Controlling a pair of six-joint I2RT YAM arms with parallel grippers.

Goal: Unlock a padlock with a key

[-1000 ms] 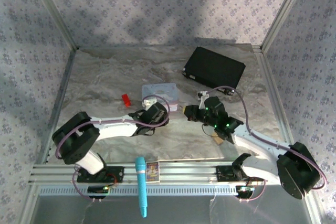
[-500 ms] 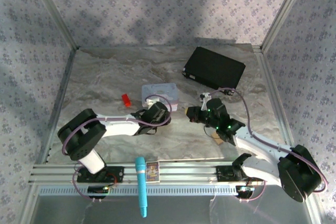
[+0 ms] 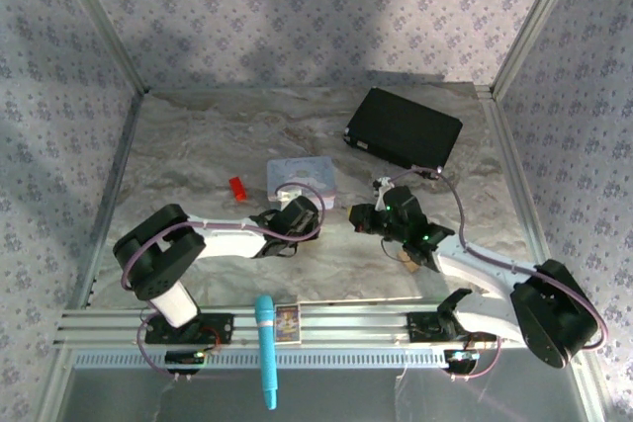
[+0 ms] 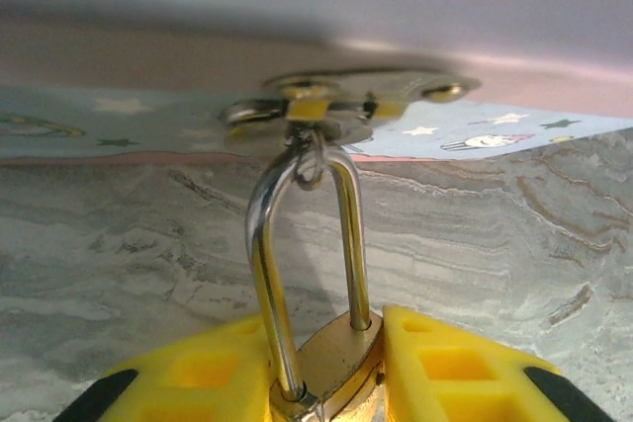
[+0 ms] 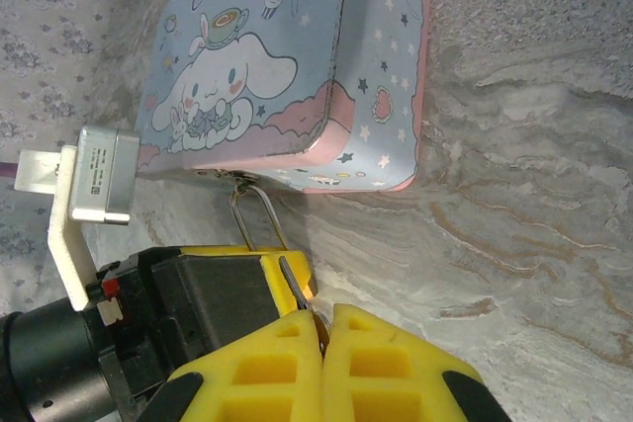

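Facing each other beside Cinnamoroll tin (image 3: 302, 173), top view: left gripper (image 3: 295, 211), right gripper (image 3: 358, 216). Left wrist: left gripper clamped on padlock (image 4: 334, 355) body, shackle hooked through tin hasp (image 4: 331, 106). Right wrist: right gripper pinching key (image 5: 297, 289), tip at padlock, seating unclear. Step: key insertion. Next: push straight in, twist.

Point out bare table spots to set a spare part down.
Free: far-left table behind the red piece, up to the back wall; back strip left of the black box; near-centre strip along the rail. Crowded: centre, where the left gripper holds the padlock hung on the tin and the right gripper holds the key.
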